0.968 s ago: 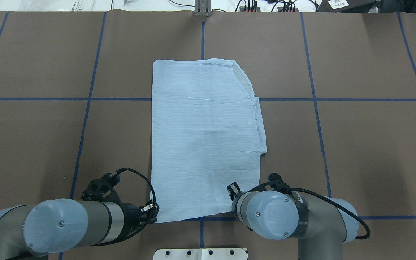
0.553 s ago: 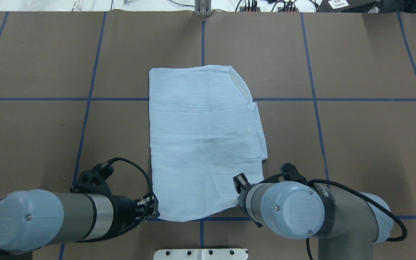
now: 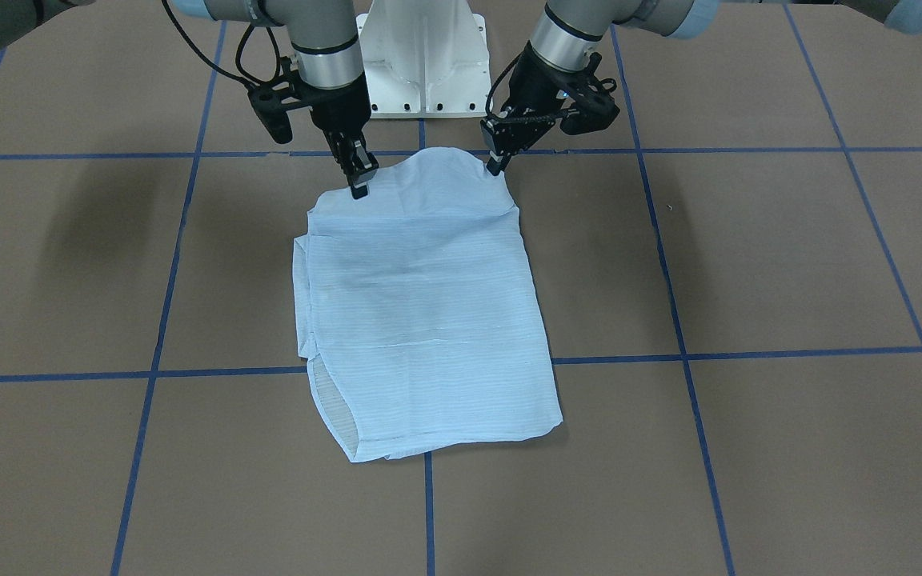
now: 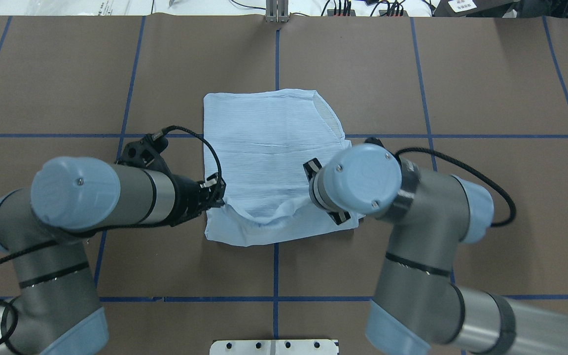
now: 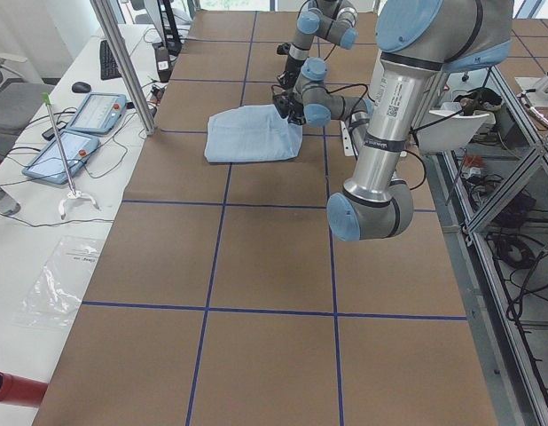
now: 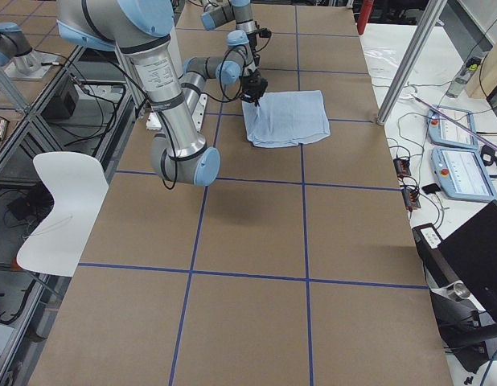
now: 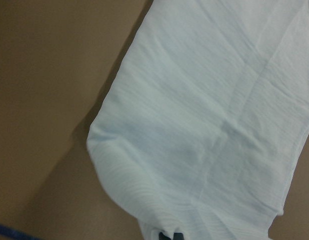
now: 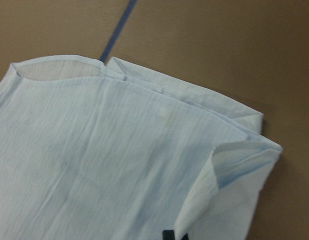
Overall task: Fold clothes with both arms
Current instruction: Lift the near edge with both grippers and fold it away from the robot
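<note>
Shirt (image 4: 274, 143) lies in the middle of the desk (image 4: 57, 79), narrowed into a long panel with the sleeves folded in; the layers show along its right edge. Its far part is flat. Its near hem is up off the surface and sags in a soft curve between my two hands.

My left hand (image 4: 213, 193) is closed on the near left corner of the hem, and my right hand (image 3: 358, 182) is closed on the hem well in from the near right corner. From overhead my own wrist hides the right one, but from across the desk its fingers show pinched on cloth.

I hold both grips at much the same height so that the hem is level and the fold line can run square across the panel. The cloth is thin and limp, so the slack middle could drag or wrinkle. I judge the next move is to carry the hem towards the far edge and lay it down, corner over corner.
</note>
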